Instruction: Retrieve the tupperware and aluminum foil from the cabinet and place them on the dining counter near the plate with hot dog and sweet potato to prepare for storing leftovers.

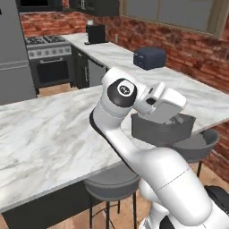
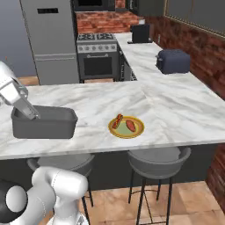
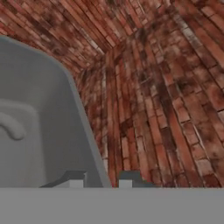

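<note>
Grey translucent tupperware [image 2: 43, 122], lidless and rectangular, carried low over the white marble surface [image 2: 176, 110], close to the near edge toward its left end as seen from the right base view; whether resting on the marble or hanging just above it cannot be told. Long axis running roughly parallel to that near edge. Gripped on a long side of its rim, left of the middle, by the hand [image 2: 30, 113], clenched on the wall with one fingertip inside the container and one outside, as the hand view shows at the rim [image 3: 87, 131]. Further along the same near edge, to the right and well apart from the container, the yellow-rimmed plate [image 2: 126, 127] with the hot dog [image 2: 117, 121] and the sweet potato [image 2: 131, 126] side by side on it. Bare marble between container and plate. Judged from this: the setting-down spot lies away from the left end, along the container's own long axis toward the plate, so a sideways carry parallel to the near edge is called for. Beyond, on the far stretch of surface by the brick wall, a dark blue-grey toaster [image 2: 173, 60]. Aluminum foil not yet beside the plate.
</note>
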